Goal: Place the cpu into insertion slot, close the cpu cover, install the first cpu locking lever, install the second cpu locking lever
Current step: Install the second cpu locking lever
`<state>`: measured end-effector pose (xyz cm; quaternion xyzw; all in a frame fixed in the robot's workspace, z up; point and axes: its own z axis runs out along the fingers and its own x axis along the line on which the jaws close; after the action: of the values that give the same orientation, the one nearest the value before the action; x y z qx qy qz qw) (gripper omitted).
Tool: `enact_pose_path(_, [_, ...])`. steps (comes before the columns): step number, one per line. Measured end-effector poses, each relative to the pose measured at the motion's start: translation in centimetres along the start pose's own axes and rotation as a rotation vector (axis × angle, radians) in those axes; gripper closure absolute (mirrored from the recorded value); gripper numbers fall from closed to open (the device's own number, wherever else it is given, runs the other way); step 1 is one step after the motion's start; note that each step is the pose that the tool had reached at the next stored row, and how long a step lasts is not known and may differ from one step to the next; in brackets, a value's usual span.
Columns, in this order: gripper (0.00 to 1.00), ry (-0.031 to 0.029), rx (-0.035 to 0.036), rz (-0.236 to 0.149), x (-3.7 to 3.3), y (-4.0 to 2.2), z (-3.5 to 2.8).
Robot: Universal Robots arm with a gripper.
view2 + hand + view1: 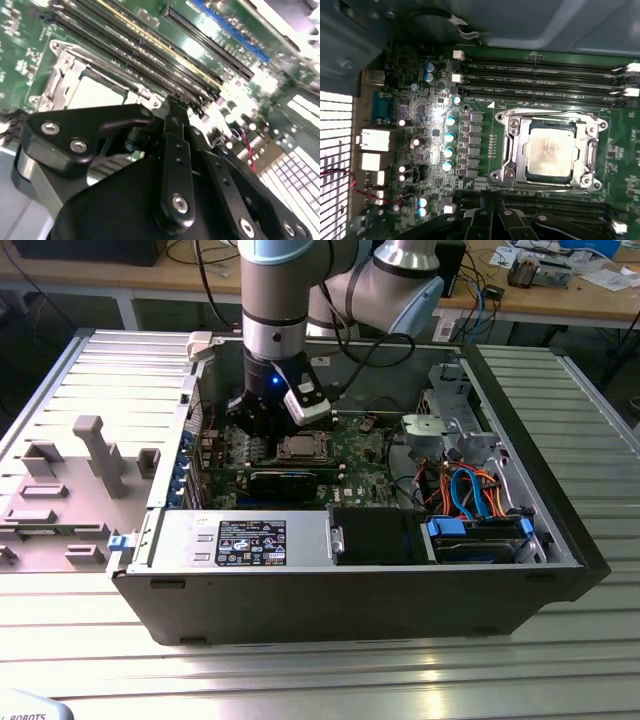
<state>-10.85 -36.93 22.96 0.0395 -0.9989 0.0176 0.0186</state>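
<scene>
Open grey metal computer case [350, 580] on ribbed metal worktop [300, 680], one green motherboard [485, 150] inside. One dull silver square cpu [550, 152] seated in insertion slot, one silvery cpu cover [510, 150] apparently down around it. Black end effector [172, 107] beside socket, narrow, empty; levers seemingly next, needing precise hooking

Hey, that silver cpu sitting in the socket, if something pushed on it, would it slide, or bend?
The cpu looks like a flat metal-topped square, so probably stiff, not floppy. It sits framed by the cpu cover, so a sideways push likely wouldn't slide it. Its smooth top looks slippery for the pincer.
</scene>
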Motion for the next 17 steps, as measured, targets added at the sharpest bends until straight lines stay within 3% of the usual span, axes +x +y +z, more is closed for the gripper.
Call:
enact_pose_path(1, [0.89,0.0003,-0.0001,0.000,-0.12,0.01,-0.02])
enact_pose_path(6, [0.89,0.0350,-0.0023,-0.001,-2.44,0.12,-0.10])
enact_pose_path(7, [0.89,0.0460,-0.0031,-0.002,-3.04,0.21,-0.11])
enact_pose_path(14, [0.89,0.0906,-0.0075,-0.003,-5.69,0.75,-0.13])
enact_pose_path(17, [0.89,0.1029,-0.0106,-0.004,-6.64,1.07,-0.15])
